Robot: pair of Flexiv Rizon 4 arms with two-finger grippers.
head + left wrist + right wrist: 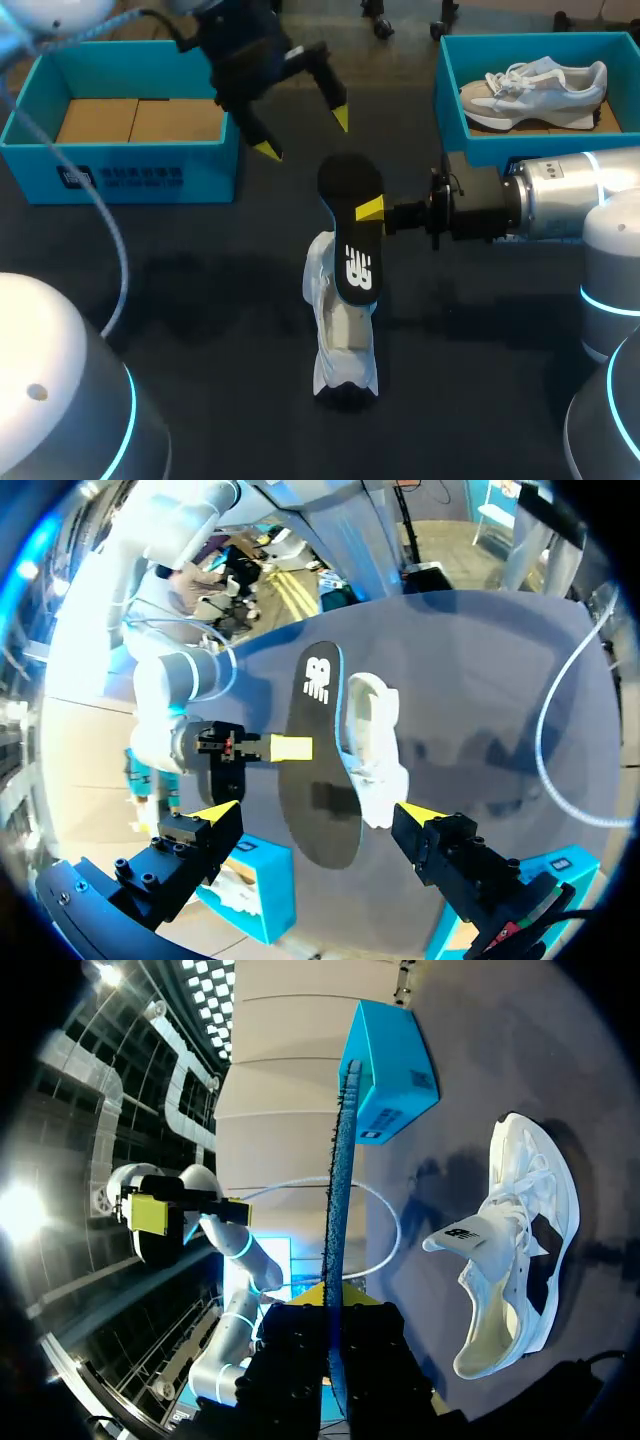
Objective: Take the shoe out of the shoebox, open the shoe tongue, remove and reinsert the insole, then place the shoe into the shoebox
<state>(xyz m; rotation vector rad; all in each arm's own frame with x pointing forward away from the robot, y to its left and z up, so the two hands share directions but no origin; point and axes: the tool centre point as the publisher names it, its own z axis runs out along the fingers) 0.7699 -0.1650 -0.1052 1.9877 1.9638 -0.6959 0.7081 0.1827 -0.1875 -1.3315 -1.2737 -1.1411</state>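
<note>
Two teal shoeboxes stand at the table's (200,300) far edge: the left shoebox (130,175) shows only cardboard (140,120), and the right shoebox (450,100) holds one pale sneaker (535,90). A second, white sneaker (335,340) lies mid-table near one black insole (355,235), which the right gripper (372,210) pinches. The left gripper (304,134) hangs beyond it, fingers spread wide, holding nothing.

Insole (352,225) held above shoe (340,345) — shoebox (130,176) behind, left.

Light comes pretty evenly from overhead, and the dark table (180,330) soaks most of it up. A soft shadow pools left of the shoe (340,345). The ceiling lights (215,985) flare hard in the right wrist view, and there's glare on the left arm's white shell (50,370).
</note>
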